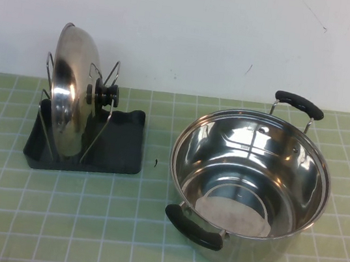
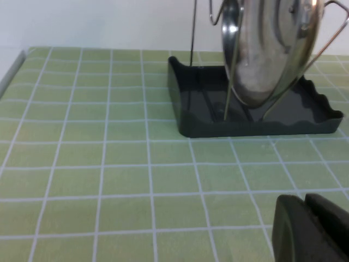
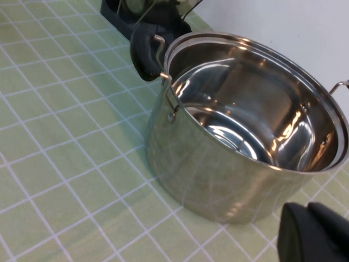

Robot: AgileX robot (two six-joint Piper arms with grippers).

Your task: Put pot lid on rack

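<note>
Both grippers are sitting pulled back with their jaws together, gripping nothing. The left gripper (image 2: 313, 229) is resting low over the table, with the rack (image 2: 256, 123) ahead of it and well apart. The pot lid (image 1: 71, 99) is standing on edge between the rack's wire loops, leaning so the wires are keeping it from rolling. The right gripper (image 3: 316, 232) is hovering just beside the open pot (image 3: 240, 125). Judging by this, the placing looks done.
</note>
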